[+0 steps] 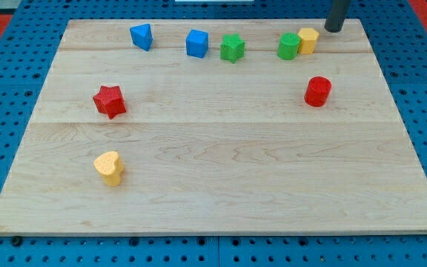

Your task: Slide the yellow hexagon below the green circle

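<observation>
Tip (333, 30) of my rod sits just up-right of the yellow hexagon (308, 40), not touching it and holding nothing. Hexagon's pressed against the green circle (288, 46), on that circle's right.

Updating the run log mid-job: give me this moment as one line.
my tip: top right, just right of yellow hexagon, apart | yellow hexagon: touching green circle on its right | move below: not yet done

The yellow hexagon (308, 39) is a small, squat yellow block lying flat at the far right of the wooden board, near its far edge. The green circle (288, 46), a short green cylinder standing on its flat end, sits just left of it, the two touching side by side.
</observation>
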